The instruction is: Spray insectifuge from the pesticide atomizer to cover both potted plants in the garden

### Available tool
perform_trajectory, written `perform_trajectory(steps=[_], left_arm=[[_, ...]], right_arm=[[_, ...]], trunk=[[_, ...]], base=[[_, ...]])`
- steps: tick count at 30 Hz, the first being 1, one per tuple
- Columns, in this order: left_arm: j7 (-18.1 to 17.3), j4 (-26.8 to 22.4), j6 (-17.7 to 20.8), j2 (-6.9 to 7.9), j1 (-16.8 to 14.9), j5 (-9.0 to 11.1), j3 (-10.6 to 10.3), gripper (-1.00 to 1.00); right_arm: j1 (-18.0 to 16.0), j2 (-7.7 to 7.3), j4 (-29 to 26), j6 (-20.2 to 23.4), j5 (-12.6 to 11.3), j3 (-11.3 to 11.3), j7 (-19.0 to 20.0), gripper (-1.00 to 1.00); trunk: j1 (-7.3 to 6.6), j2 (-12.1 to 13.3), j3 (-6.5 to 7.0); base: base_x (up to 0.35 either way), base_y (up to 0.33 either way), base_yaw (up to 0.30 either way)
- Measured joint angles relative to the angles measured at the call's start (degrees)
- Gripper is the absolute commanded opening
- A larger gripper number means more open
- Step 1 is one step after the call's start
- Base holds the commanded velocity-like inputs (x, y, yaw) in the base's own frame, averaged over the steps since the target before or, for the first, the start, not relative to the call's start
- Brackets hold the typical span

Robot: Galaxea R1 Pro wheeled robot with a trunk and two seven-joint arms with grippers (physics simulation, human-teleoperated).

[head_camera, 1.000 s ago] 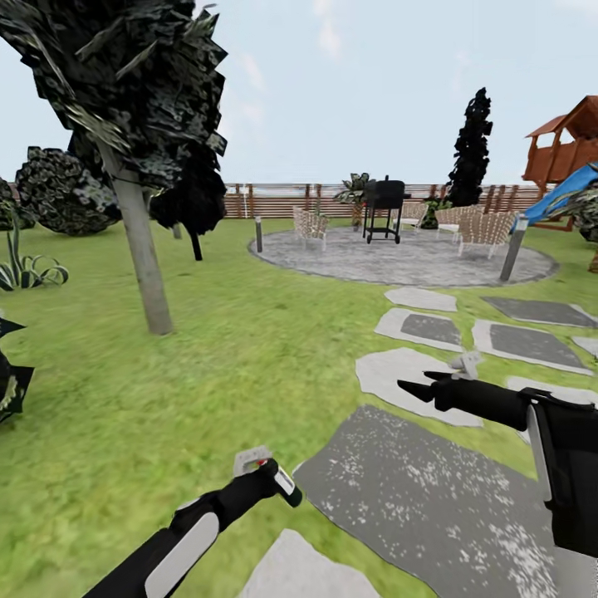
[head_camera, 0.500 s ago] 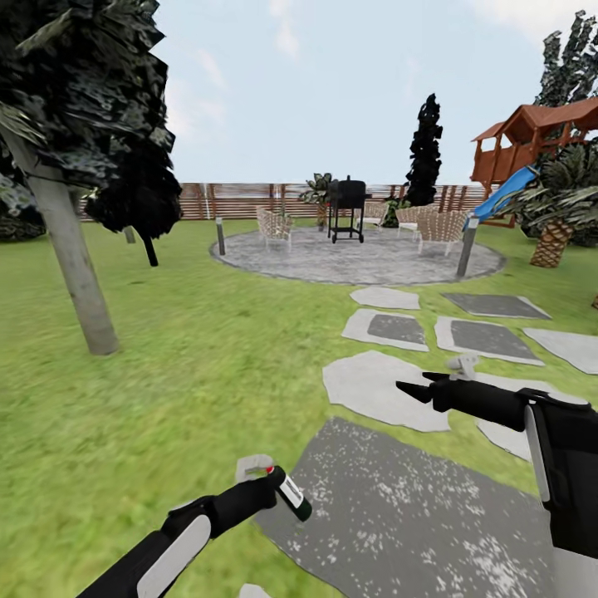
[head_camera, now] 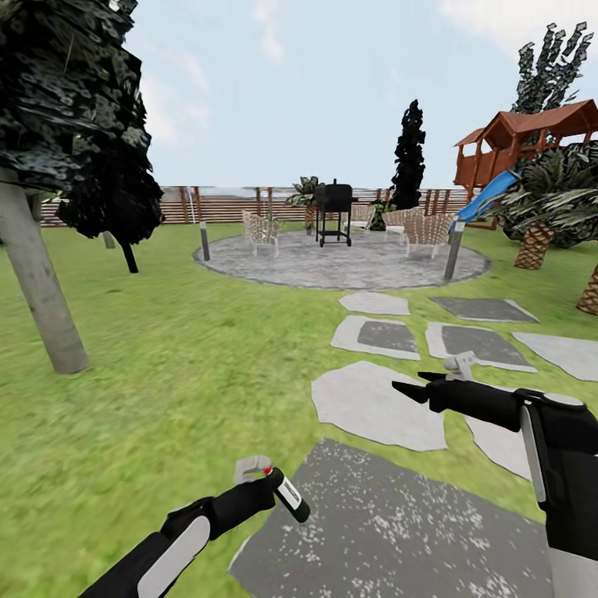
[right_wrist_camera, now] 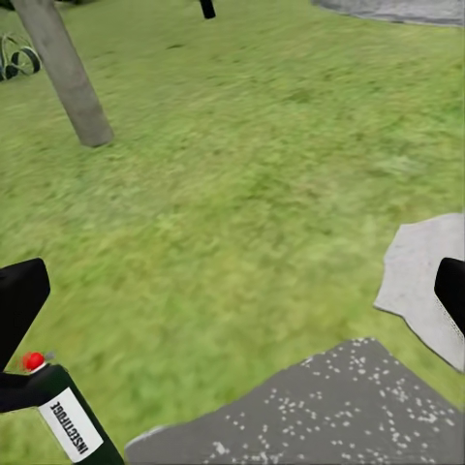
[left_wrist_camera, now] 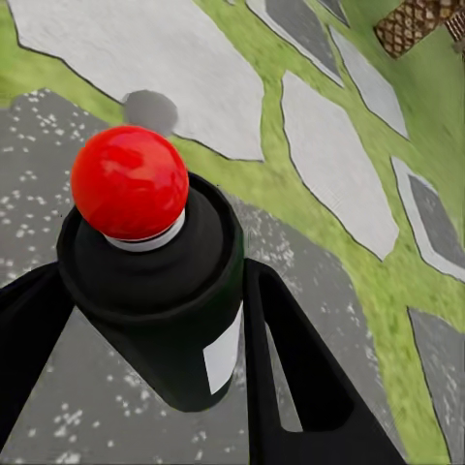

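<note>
The pesticide atomizer (head_camera: pixel 289 497), a dark green bottle with a white label and a red knob on top, sits in my left gripper (head_camera: pixel 270 490), which is shut on it low over the garden lawn (head_camera: pixel 191 365). In the left wrist view the atomizer (left_wrist_camera: pixel 145 252) stands between the black fingers (left_wrist_camera: pixel 291 368). My right gripper (head_camera: pixel 411 384) hangs open over a stepping slab, its fingers (right_wrist_camera: pixel 19 300) far apart with nothing between them; the atomizer (right_wrist_camera: pixel 73 426) shows below it. A leafy plant (head_camera: pixel 303 193) stands far off by the fence; I cannot tell whether it is one of the potted plants.
Grey stepping slabs (head_camera: pixel 390 523) lead to a round paved patio (head_camera: pixel 340 262) with a black grill (head_camera: pixel 333 208) and wicker chairs (head_camera: pixel 260 231). A tree trunk (head_camera: pixel 37 291) rises at left. A playset (head_camera: pixel 523 145), palms (head_camera: pixel 536 237) and a post (head_camera: pixel 453 249) stand right; a slat fence (head_camera: pixel 224 208) runs behind.
The whole view has swung to the right: the tree slid left and the playset and palms came in. Both arms keep their pose, the left still holding the atomizer.
</note>
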Motion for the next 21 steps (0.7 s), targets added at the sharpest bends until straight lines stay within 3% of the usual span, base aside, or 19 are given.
perform_trajectory(steps=[5, 18, 21], left_arm=[[0.0, 1.3, 0.2, -0.89, 0.0, 0.0, 0.0, -1.0], [0.2, 2.5, 0.3, -1.32, 0.0, -0.1, 0.0, -1.0], [0.2, 4.8, 0.3, -2.41, -0.3, -0.3, 0.0, -1.0]], right_arm=[[0.0, 0.04, 0.0, 0.2, 0.0, -0.1, -0.1, 1.0], [0.0, 0.04, 0.0, 0.2, -0.1, -0.1, -0.3, 1.0], [0.0, 0.04, 0.0, 0.1, -0.1, -0.1, -0.4, 1.0]], trunk=[[0.0, 0.0, 0.0], [0.0, 0.0, 0.0], [0.0, 0.0, 0.0]], base=[[0.339, 0.0, 0.0], [0.339, 0.0, 0.0], [0.339, 0.0, 0.0]])
